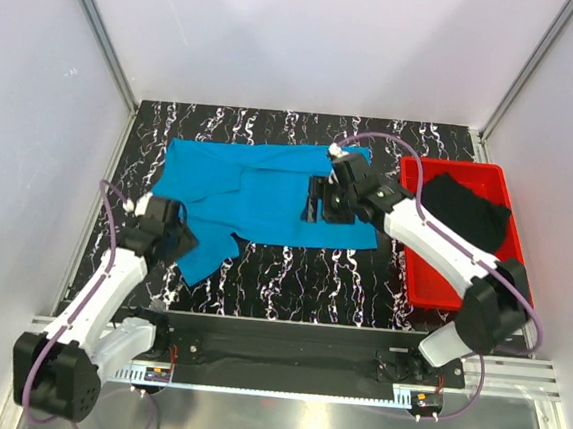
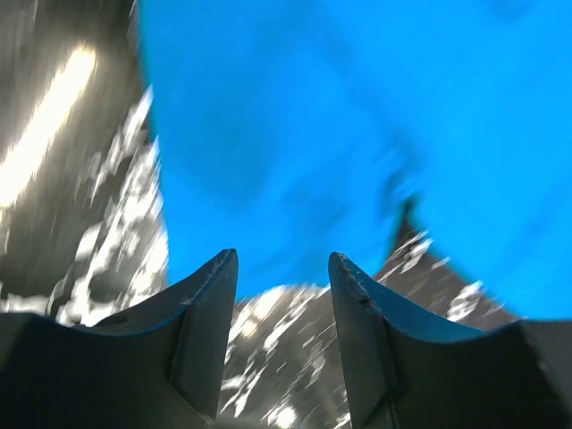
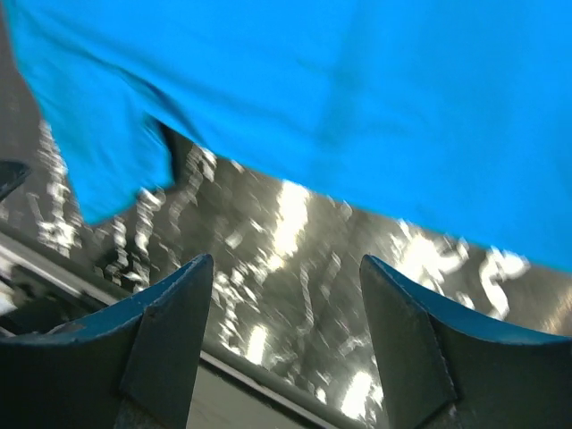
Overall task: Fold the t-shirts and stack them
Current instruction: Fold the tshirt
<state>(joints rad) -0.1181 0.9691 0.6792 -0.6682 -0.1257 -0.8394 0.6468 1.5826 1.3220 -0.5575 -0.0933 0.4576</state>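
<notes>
Showing black t-shirt (image 1: 465, 208) in red tray (image 1: 427, 279) overhead only, blue t-shirt (image 1: 258, 197) everywhere

On the black marbled desk (image 1: 291, 275), a sky-blue t-shirt (image 1: 258, 192) is spread toward 11 o'clock, and a red tray (image 1: 461, 168) is set at 3 o'clock.

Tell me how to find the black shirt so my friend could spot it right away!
Start at the black marbled table and look to its right side for the red plastic tray. The black t-shirt lies crumpled inside it, unlike the sky-blue t-shirt, which is spread flat on the table.
</notes>
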